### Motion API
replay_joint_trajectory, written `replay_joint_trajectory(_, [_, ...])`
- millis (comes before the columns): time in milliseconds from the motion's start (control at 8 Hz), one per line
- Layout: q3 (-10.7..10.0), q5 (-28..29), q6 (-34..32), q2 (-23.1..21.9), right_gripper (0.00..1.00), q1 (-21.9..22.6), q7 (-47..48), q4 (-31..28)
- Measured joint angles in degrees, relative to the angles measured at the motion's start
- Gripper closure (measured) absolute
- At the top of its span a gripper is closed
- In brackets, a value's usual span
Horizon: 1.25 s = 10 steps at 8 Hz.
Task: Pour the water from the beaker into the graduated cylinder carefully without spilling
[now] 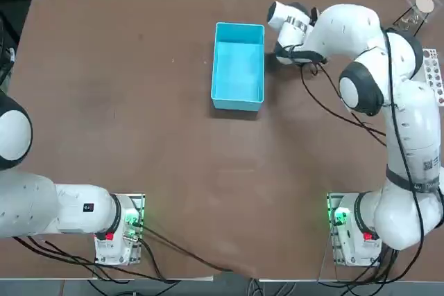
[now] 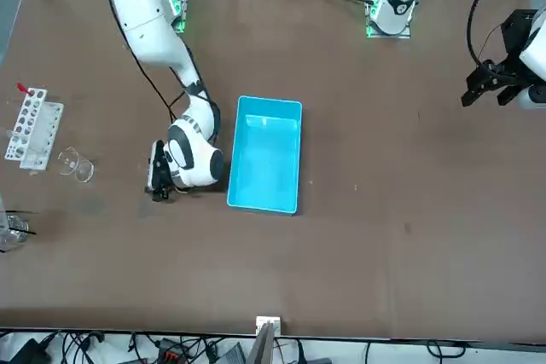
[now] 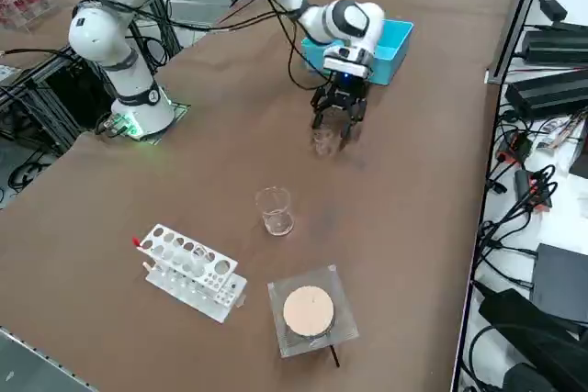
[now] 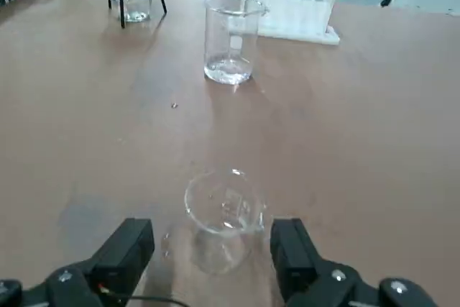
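Brown table [image 1: 139, 136], blue bin [image 1: 238, 66], white tube rack [image 3: 190, 272], glass cup [image 3: 275, 210], small beaker [image 4: 221, 218]

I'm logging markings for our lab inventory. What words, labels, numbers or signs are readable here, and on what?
No text is legible in any view.
Sticker on the right arm: too small to read.
Beaker, standing between the fingers of the open right claw low over the table: no readable graduations.
Wider glass cup: no readable print.
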Motion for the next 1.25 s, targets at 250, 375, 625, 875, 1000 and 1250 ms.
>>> replay_joint_trajectory(250, [0.0, 5.2, -1.3, -4.0, 0.0, 0.3, -6.1, 1.5])
replay_joint_trajectory(375, [-0.1, 7.6, -1.9, -6.6, 0.0, 0.2, -10.5, 1.7])
replay_joint_trajectory(625, [-0.8, 13.3, -4.0, -11.5, 0.0, -0.6, -22.3, 1.7])
replay_joint_trajectory(875, [-1.2, 19.2, -4.3, -15.4, 0.0, -4.8, -35.2, 1.8])
replay_joint_trajectory(1000, [-1.3, 22.5, -4.3, -17.7, 0.0, -7.7, -42.3, 1.9])
replay_joint_trajectory(1250, [-1.4, 28.8, -4.4, -22.6, 0.0, -13.2, -58.4, 1.9])
